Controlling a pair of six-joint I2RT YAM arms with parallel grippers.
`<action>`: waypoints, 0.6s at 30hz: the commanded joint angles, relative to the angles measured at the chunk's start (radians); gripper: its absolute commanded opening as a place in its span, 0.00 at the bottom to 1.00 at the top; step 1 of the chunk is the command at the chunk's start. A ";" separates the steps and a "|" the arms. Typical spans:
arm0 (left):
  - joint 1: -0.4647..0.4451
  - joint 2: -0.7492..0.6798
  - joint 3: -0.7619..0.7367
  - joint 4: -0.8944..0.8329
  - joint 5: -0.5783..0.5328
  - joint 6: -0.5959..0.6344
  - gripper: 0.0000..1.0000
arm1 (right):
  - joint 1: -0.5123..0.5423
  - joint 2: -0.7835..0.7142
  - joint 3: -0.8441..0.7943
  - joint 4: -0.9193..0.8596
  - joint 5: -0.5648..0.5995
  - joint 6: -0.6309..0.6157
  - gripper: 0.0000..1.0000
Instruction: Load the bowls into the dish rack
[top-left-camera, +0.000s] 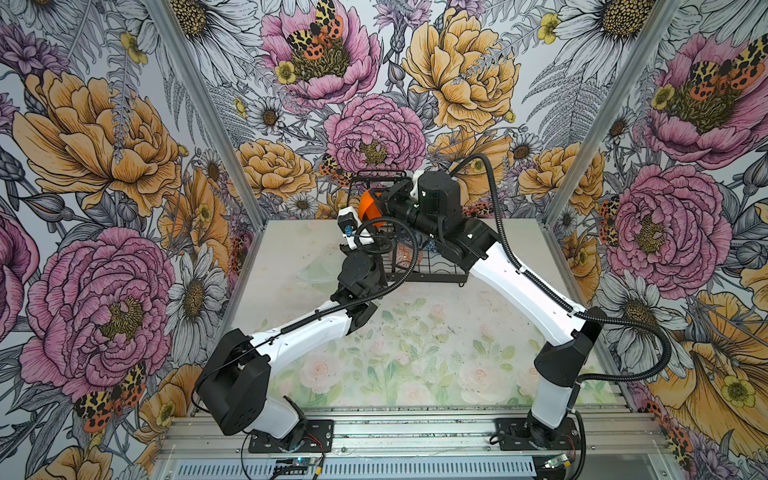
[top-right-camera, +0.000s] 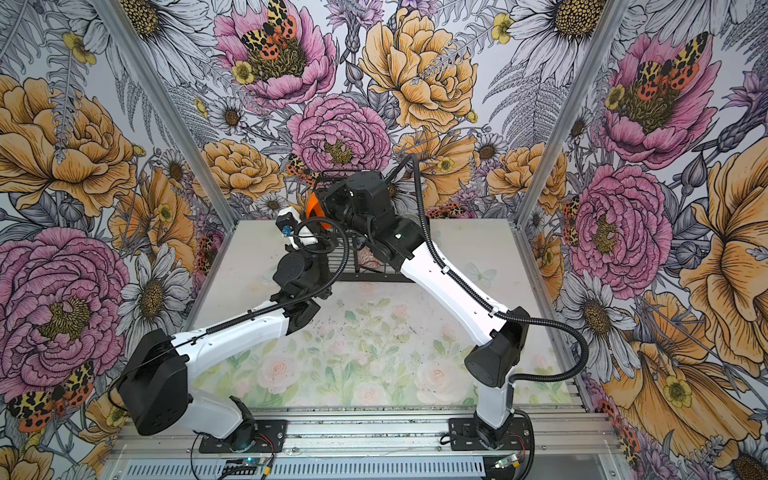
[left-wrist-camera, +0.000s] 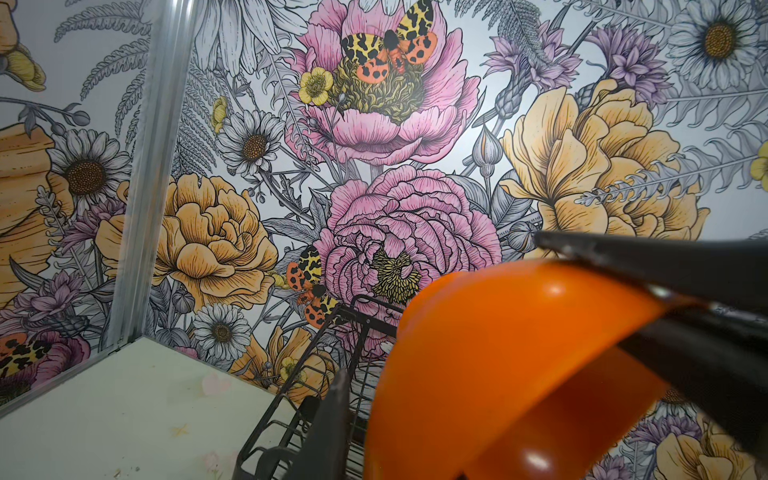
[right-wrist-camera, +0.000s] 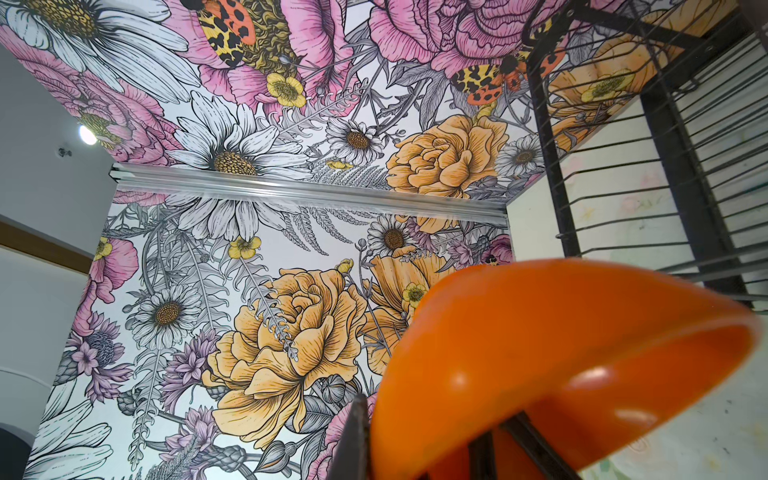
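Your right arm (top-left-camera: 498, 270) covers most of the dish rack (top-left-camera: 436, 279) at the far side of the tabletop (top-left-camera: 286, 253), so of its load you see only a patch of a patterned bowl (top-right-camera: 369, 261) through the wires. The glossy orange bowl (top-left-camera: 368, 205) hangs tipped on edge just beside the rack's raised upper basket (top-left-camera: 376, 176), with the right claw (right-wrist-camera: 434, 409) clamped on its rim. The left claw (top-left-camera: 357, 220) is close at the bowl's other side, one finger (left-wrist-camera: 332, 415) seemingly just off it and the other hidden, so I cannot tell whether it grips.
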 joint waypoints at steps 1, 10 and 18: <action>0.002 -0.040 0.023 -0.075 0.002 -0.057 0.25 | -0.015 -0.021 0.029 0.012 0.008 -0.023 0.00; -0.001 -0.102 0.003 -0.240 0.060 -0.177 0.54 | -0.039 -0.018 0.035 0.014 0.029 -0.043 0.00; -0.018 -0.169 -0.008 -0.379 0.102 -0.248 0.85 | -0.059 -0.003 0.035 0.014 0.034 -0.044 0.00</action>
